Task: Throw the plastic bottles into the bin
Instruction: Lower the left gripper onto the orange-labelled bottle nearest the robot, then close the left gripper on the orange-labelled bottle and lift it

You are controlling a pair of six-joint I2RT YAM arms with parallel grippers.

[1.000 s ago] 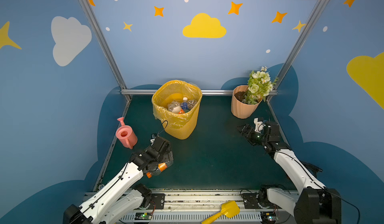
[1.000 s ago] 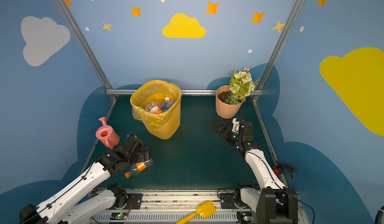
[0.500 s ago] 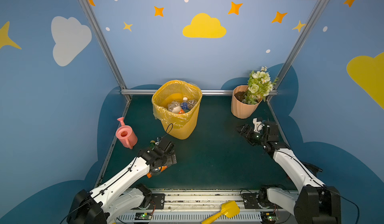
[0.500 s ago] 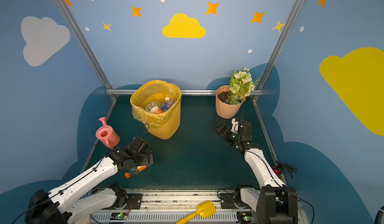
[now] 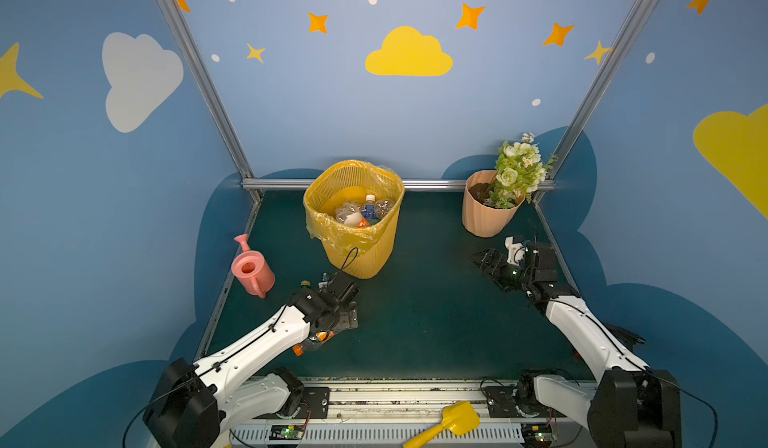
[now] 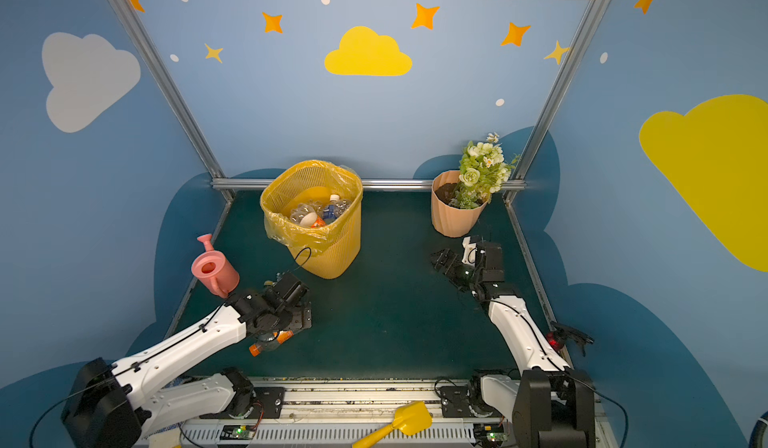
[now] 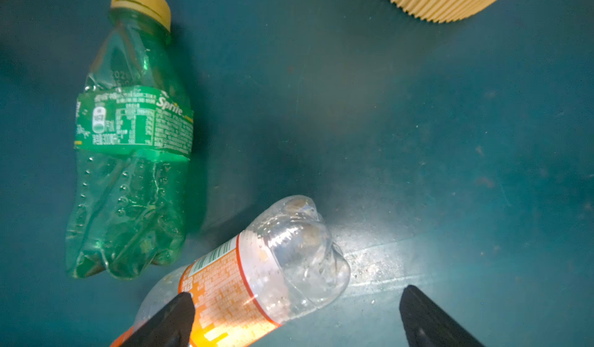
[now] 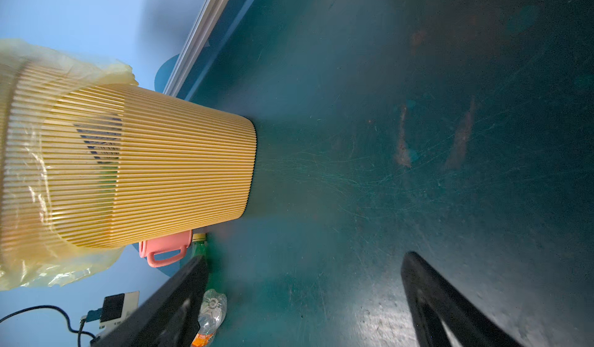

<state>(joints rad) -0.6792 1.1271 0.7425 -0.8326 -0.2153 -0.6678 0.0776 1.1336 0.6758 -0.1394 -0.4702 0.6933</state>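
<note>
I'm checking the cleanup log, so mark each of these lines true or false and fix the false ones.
1. The left gripper is shut on the orange-labelled bottle. False: it is open, and the bottle lies on the mat.
2. A green bottle lies on the mat beside the orange-labelled bottle. True.
3. The bin is empty. False: several bottles lie inside it.
4. The right gripper is open and holds nothing. True.
5. The pink watering can stands inside the bin. False: it stands on the mat, left of the bin in both top views.
</note>
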